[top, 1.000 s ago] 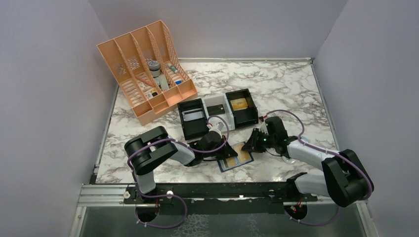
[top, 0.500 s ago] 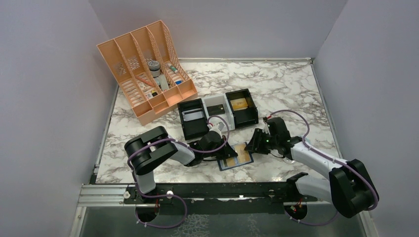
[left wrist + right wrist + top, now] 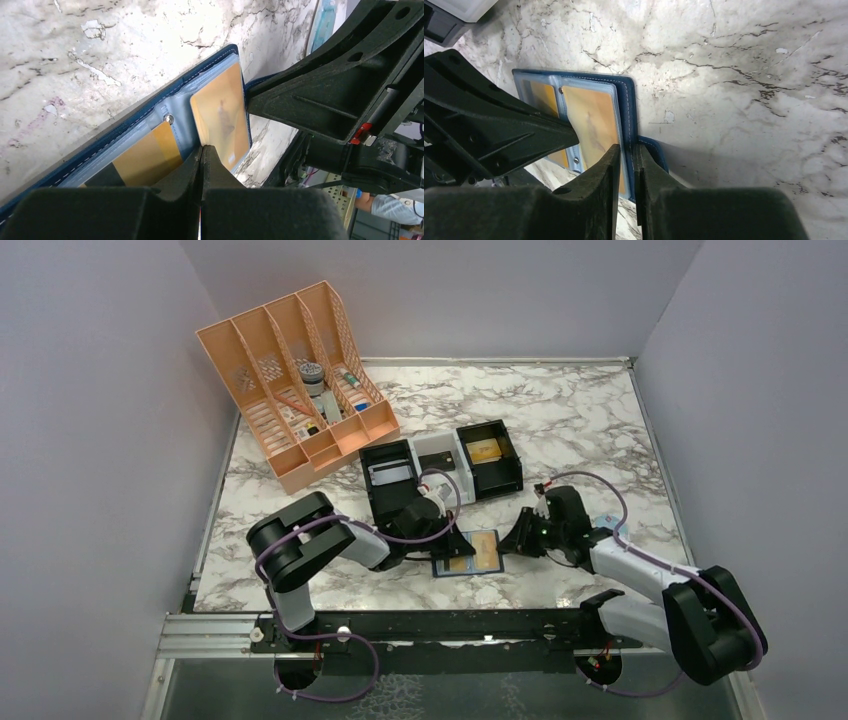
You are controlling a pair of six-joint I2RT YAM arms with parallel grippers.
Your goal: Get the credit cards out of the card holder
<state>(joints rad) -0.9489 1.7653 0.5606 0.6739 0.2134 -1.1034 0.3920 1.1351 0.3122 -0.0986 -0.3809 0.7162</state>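
on the table [image 3: 580, 420] the open holder [image 3: 468, 552] has slid left and squared up. the left gripper [image 3: 201, 150], pressed together, pins its middle. the right gripper [image 3: 626, 150] straddles its edge, fingers nearly together; cannot tell if pinching. gold cards [image 3: 222, 117] sit pocketed, none out.

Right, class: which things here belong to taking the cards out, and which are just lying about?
In the job: card holder, credit cards, left gripper, right gripper.
Lying about: orange file rack, black trays, white tray.
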